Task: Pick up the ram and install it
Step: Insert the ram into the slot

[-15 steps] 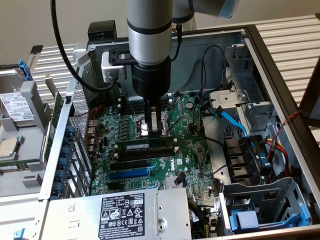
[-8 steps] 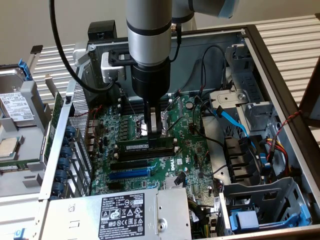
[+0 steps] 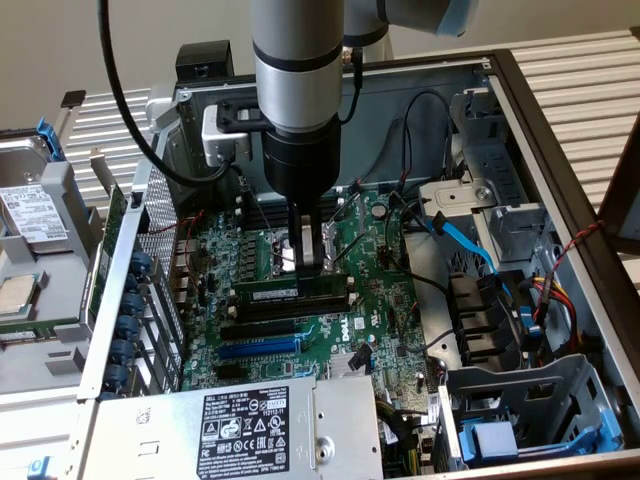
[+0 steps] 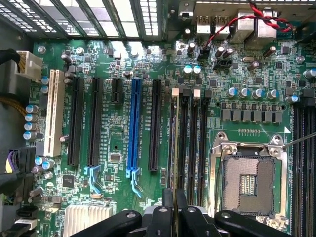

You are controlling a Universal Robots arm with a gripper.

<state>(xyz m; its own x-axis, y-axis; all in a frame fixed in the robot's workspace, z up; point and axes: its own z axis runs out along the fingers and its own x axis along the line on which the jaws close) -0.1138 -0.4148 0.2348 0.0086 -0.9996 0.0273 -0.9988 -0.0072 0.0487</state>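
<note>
- Open computer case (image 3: 560, 150) holds the green motherboard (image 3: 385, 300) (image 4: 113, 143).
- Robot arm (image 3: 297, 80) reaches straight down into it.
- Gripper (image 3: 308, 262) (image 4: 174, 195): its fingers are nearly together, pinching the ram's top edge.
- The ram (image 3: 285, 291) (image 4: 174, 148) stands on edge along a memory slot, between the black memory slots (image 4: 193, 143) and the expansion slots. Whether it is fully seated is unclear.

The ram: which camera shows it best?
The exterior view: the ram shows its long side and pale label below the gripper. The wrist view sees the ram edge-on, a thin line beside black slots.
</note>
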